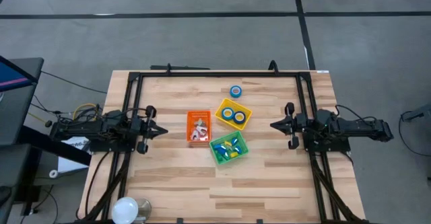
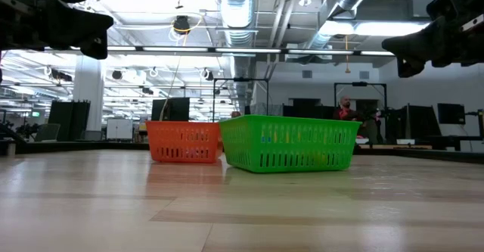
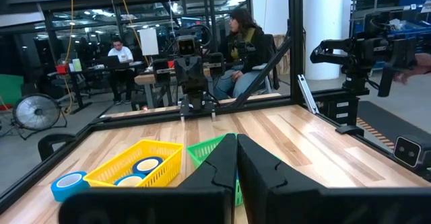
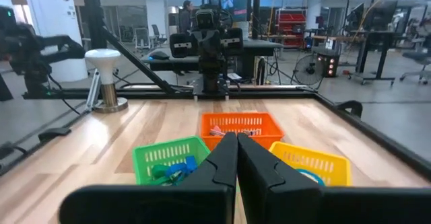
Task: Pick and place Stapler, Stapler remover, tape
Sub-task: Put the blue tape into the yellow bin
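Lying alone on the wood table (image 1: 269, 177), one blue tape roll (image 1: 235, 91) with a white core sits beyond the yellow bin (image 1: 233, 114), between the two grippers. Two more rolls rest inside that bin. The left gripper (image 1: 162, 131) and right gripper (image 1: 274, 124) hover apart, fingers pressed together, empty. Only the overhead and right wrist views show the orange bin (image 1: 199, 127) contents; the low view shows mesh-walled plastic on the green bin (image 2: 287, 143).
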{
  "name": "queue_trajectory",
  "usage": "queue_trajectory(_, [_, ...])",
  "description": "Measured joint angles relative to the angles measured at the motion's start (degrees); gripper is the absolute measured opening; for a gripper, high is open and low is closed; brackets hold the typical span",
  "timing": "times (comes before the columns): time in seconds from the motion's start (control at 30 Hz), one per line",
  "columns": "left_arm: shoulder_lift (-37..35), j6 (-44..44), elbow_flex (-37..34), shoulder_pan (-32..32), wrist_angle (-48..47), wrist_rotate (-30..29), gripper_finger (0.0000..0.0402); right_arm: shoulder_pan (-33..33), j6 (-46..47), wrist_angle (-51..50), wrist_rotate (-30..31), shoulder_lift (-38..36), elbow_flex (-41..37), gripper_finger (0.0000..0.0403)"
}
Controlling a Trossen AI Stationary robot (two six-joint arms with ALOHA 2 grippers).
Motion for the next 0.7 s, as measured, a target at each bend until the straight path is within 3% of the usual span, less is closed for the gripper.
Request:
queue_trajectory(0.47, [0.0,0.0,0.0,0.0,0.4,0.0,0.0004,0.0,7.6,0.0,0.0,0.0,0.0,0.0001])
queue_trajectory(0.7, [0.0,0.0,0.0,0.0,0.5,0.0,0.0004,0.1,20.0,1.5,0.0,0.0,0.0,0.0001])
